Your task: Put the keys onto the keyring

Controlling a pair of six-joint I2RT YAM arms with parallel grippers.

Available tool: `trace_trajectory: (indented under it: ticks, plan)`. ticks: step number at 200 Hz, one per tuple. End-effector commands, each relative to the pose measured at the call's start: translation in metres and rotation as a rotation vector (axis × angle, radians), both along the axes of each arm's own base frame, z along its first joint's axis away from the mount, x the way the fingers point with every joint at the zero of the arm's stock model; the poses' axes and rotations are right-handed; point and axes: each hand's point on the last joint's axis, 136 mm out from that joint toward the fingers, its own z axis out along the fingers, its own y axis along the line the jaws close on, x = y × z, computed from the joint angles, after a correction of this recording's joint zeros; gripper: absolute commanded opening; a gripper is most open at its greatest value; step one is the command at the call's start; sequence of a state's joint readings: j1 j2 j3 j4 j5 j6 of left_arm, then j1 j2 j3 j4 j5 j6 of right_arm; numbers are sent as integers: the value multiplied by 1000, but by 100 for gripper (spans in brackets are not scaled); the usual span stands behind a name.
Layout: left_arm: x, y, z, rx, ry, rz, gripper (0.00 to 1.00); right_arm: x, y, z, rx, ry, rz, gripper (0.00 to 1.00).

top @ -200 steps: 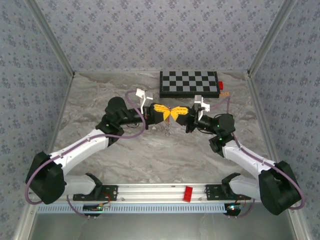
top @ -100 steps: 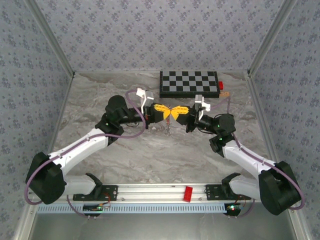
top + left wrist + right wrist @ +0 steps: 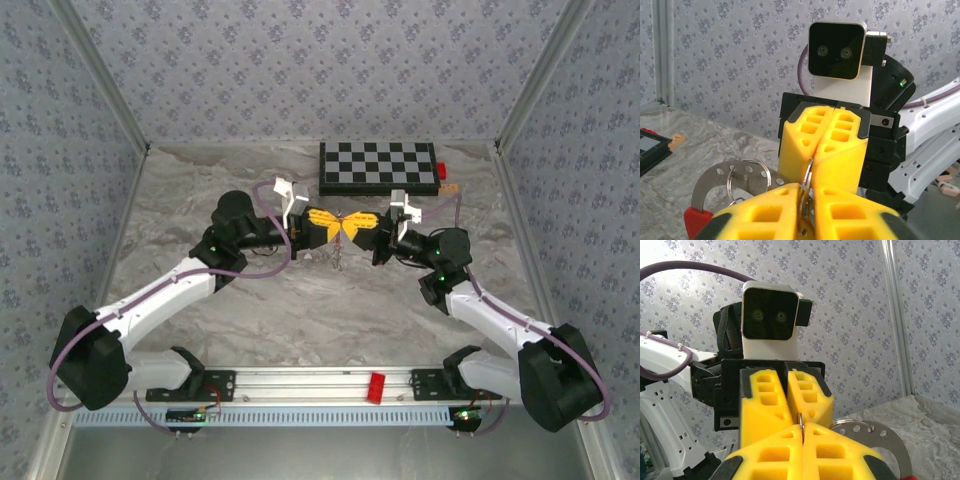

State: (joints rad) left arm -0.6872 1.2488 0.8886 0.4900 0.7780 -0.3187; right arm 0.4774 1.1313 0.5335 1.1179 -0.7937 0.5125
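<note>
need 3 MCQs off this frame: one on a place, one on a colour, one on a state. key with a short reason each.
1. The checkerboard lies:
A. by the near rail
B. against the left wall
C. at the table's far edge, beyond the left tool and right tool

2. The tool fingers are:
A. blue
B. yellow
C. black

3. The right tool is:
A. shut on the keyring
B. wide open
C. shut on the checkerboard

Key:
1 C: the top view has it past both tools, on the far side of the table.
2 B: they are yellow in both wrist views.
3 A: the left wrist view shows its fingers pressed together with the keyring's thin wire between them.
</note>
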Motion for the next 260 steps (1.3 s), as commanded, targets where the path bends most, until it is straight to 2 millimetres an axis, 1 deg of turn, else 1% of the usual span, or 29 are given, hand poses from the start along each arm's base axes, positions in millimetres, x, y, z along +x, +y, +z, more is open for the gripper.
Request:
trace_trajectory:
  ticks: [1, 20, 31, 41, 74, 79, 99, 102, 133, 150, 170, 183, 192, 208, 233, 237, 244, 247, 260]
  plan:
    - [-8, 5, 23, -44, -66, -7, 11, -5, -5, 11, 24, -40, -8, 0]
    - [-9, 5, 24, -46, -72, -10, 7, -4, -5, 10, 22, -40, -9, 0]
    - [-9, 5, 24, -46, -74, -13, 1, -5, -4, 10, 20, -39, -6, 0]
    - [-10, 5, 24, -46, -76, -12, 0, -4, -4, 9, 20, -38, -6, 0]
    - [-10, 7, 22, -38, -92, -5, 0, -3, -3, 4, 0, -28, -11, 0]
    - [-10, 7, 20, -31, -91, -3, 0, -3, -3, 3, -3, -25, -14, 2]
    - [-8, 6, 14, 3, -95, 5, 0, -2, -5, -3, -34, -13, -42, 20]
    - [-8, 6, 14, 8, -97, 5, 0, -2, -5, -6, -47, -2, -46, 22]
    - [-5, 6, 0, 73, -121, 11, 0, -4, -12, -22, -189, 36, -119, 28]
    - [-3, 5, -12, 120, -138, 17, 0, -6, -17, -33, -293, 66, -169, 29]
    - [1, 4, -26, 174, -148, 14, 0, -7, -22, -41, -389, 89, -232, 29]
    - [2, 2, -34, 210, -155, 0, 0, -9, -22, -43, -439, 89, -245, 29]
    - [2, 1, -41, 244, -151, -10, 0, -8, -22, -44, -484, 97, -258, 27]
    - [1, 2, -51, 294, -160, -29, 0, -6, -22, -49, -565, 123, -274, 27]
    - [-2, 4, -60, 334, -171, -48, 0, -5, -19, -54, -662, 160, -254, 28]
    - [-2, 4, -61, 340, -174, -53, 0, -4, -18, -52, -670, 162, -251, 27]
    - [-3, 5, -64, 350, -175, -59, 0, -6, -16, -58, -708, 181, -225, 28]
    - [-3, 5, -64, 353, -179, -60, 0, -7, -16, -55, -715, 179, -214, 28]
    - [-7, 6, -67, 356, -175, -79, 0, -10, -11, -60, -762, 206, -159, 29]
